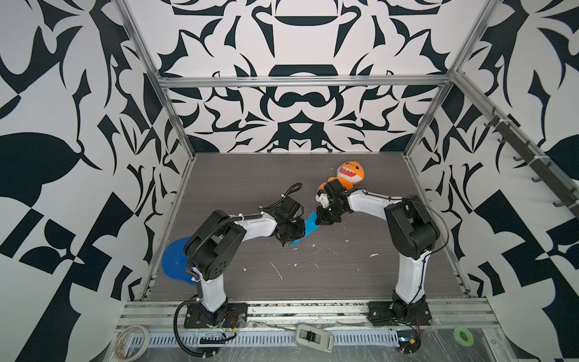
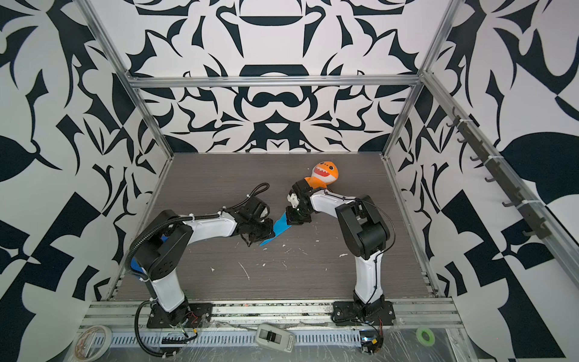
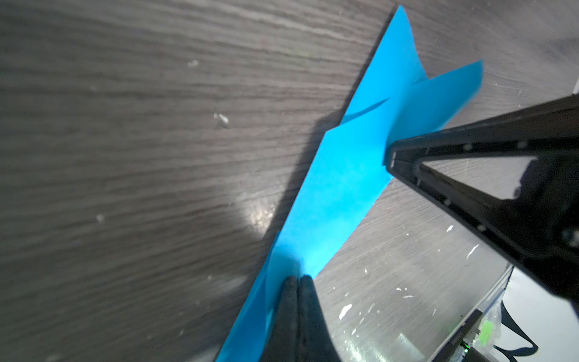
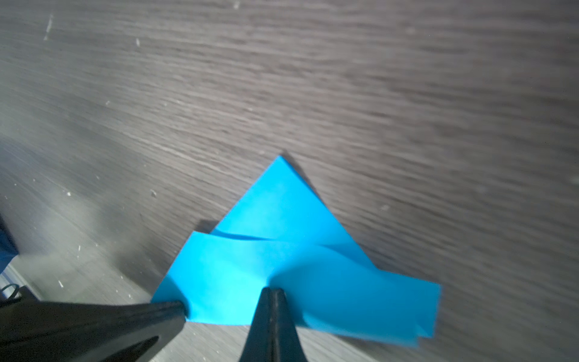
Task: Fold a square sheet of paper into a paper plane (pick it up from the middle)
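The blue paper plane (image 1: 306,230) (image 2: 278,229) lies mid-table as a narrow dart with a notched tail (image 3: 427,78). Its wings lift a little and throw a shadow on the wood. My left gripper (image 1: 297,233) (image 3: 299,279) is shut, and its tips rest on the paper near the pointed end. My right gripper (image 1: 321,219) (image 4: 272,290) is shut too, with its tips set on the paper's middle line near the tail. No paper shows between either pair of jaws. In the right wrist view the left fingertip (image 4: 178,308) touches the paper's edge.
An orange shark plush (image 1: 349,174) (image 2: 324,174) lies just behind the right wrist. A dark blue disc (image 1: 175,263) sits at the table's left edge, partly under the left arm. White specks dot the wood. Tape rolls (image 1: 131,340) and a white device (image 1: 315,337) lie on the front rail.
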Controlling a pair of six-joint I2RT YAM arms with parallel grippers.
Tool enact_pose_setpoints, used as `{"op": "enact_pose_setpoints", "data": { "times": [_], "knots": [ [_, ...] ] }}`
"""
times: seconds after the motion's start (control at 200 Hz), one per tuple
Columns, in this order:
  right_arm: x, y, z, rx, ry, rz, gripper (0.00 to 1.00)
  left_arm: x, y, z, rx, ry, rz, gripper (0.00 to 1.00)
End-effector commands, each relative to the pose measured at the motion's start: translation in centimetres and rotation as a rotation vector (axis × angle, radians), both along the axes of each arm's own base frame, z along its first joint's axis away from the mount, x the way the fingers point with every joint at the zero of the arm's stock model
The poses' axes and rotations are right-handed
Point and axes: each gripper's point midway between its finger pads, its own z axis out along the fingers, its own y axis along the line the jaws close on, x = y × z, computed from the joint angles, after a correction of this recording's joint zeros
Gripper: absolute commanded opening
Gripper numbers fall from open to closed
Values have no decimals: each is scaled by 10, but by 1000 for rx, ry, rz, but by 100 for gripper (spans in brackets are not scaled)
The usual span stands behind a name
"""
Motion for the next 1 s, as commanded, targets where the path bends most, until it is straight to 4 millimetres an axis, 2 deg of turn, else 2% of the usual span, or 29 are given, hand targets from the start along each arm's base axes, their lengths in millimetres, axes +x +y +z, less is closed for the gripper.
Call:
{"op": "enact_pose_setpoints", "data": {
  "times": [0.0,0.325,0.445,0.515,0.64,0.74,0.885,0.995],
  "knots": [
    [0,-16,9,-7,-22,1,0,-19,27,-37,145,98,21,3],
    [13,-50,0,-101,-6,-73,0,-18,26,-34,144,95,14,2],
    [21,-59,14,-148,-54,-91,0,-17,24,-33,141,93,5,2],
    [24,-63,28,-167,-90,-102,0,-16,22,-32,138,93,1,2],
    [23,-49,59,-105,-170,-78,0,-16,21,-32,137,92,-6,2],
    [10,-21,71,-26,-180,-11,0,-16,21,-32,135,92,-10,2],
    [-10,20,69,20,-162,85,0,-17,21,-33,135,95,-11,2],
    [-21,41,61,42,-129,138,0,-18,22,-33,135,94,-10,2]
  ]
}}
